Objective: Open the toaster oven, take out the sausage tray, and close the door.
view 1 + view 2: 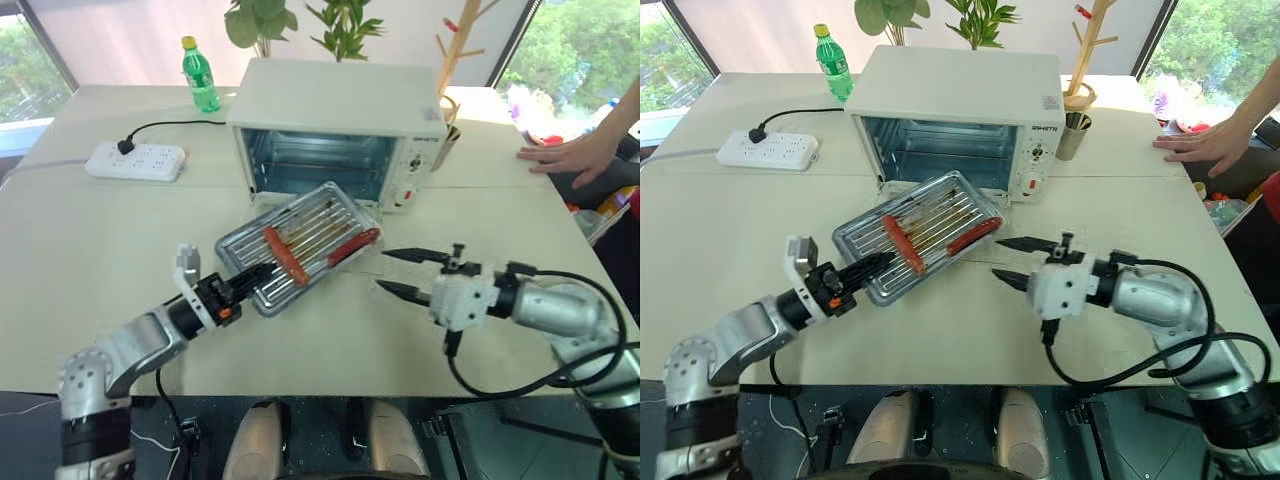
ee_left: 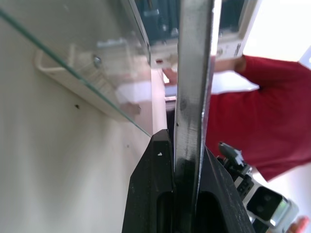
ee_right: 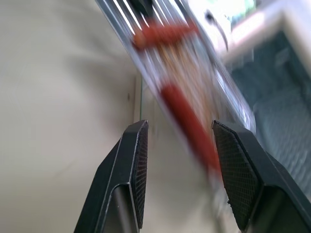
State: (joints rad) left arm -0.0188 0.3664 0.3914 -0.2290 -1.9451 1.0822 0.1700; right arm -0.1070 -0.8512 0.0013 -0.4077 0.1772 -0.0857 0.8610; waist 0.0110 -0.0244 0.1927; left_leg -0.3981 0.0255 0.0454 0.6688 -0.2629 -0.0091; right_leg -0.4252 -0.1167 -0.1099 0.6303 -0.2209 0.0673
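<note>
Fingers of the left gripper (image 1: 252, 277) pinch the near rim of the sausage tray (image 1: 300, 245), just in front of the toaster oven (image 1: 335, 125), above its dropped door (image 2: 87, 77). Right gripper (image 1: 392, 273) hangs open beside the tray. Thin metal looks stiff, light and slippery; sausages could roll, so keep it flat.

Left gripper (image 1: 262, 272) is clamping the sausage tray (image 1: 300, 246) rim; right gripper (image 1: 402, 272) is hovering beside the tray, fingers parted.
</note>
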